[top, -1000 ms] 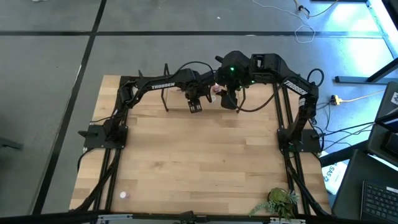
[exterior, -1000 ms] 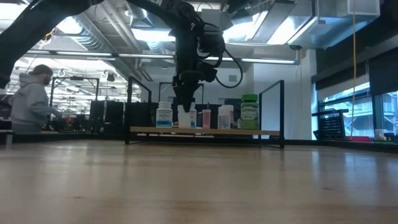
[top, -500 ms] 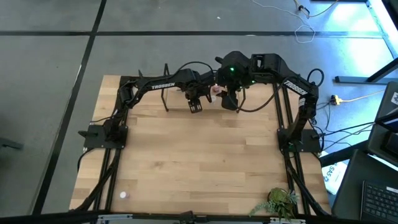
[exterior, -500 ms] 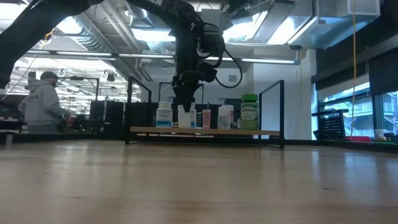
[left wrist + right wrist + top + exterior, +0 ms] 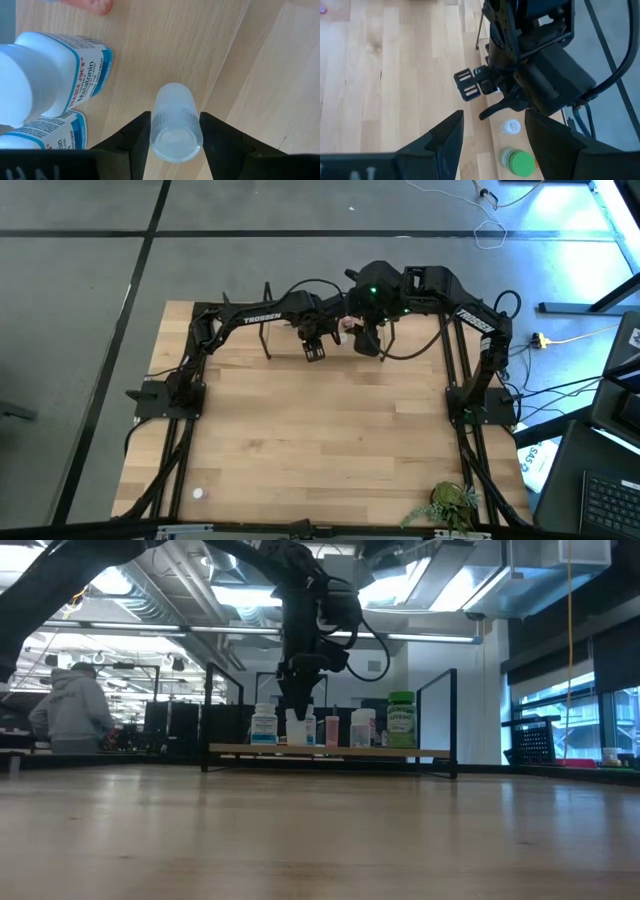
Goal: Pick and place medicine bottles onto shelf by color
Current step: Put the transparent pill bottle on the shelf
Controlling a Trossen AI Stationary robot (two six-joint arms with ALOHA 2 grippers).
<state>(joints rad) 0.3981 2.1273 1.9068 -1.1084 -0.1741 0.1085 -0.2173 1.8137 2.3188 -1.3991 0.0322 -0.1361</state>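
Gripping a small clear-white bottle (image 5: 176,122), the left gripper (image 5: 176,131) has its two fingers (image 5: 136,134) pressed on opposite sides of the cylinder, just under the top. The bottle reads as light, rigid plastic, smooth and likely slippery, so a side pinch like this one is the sensible hold; squeezing too near the rim could make it pop out. It stands upright on the shelf (image 5: 200,55) board close to the board's front edge, near two white melatonin bottles (image 5: 55,70) that sit further along the same board, apart from it.

In the high view the left arm reaches across the table (image 5: 320,450) to the shelf at the table's far edge, wrist bent down, left gripper (image 5: 314,340) pointing nearly straight down. Low view shows it holding still at the bottle row on the shelf (image 5: 330,751), with a pink bottle (image 5: 332,730) and a green-capped bottle (image 5: 401,720) further along.

The right gripper (image 5: 492,135) hangs above the shelf's far-edge area, fingers spread and empty, looking down at the left arm plus a green-lidded bottle (image 5: 519,162) and a small white cap (image 5: 510,126).

A person (image 5: 72,710) stands in the room behind.
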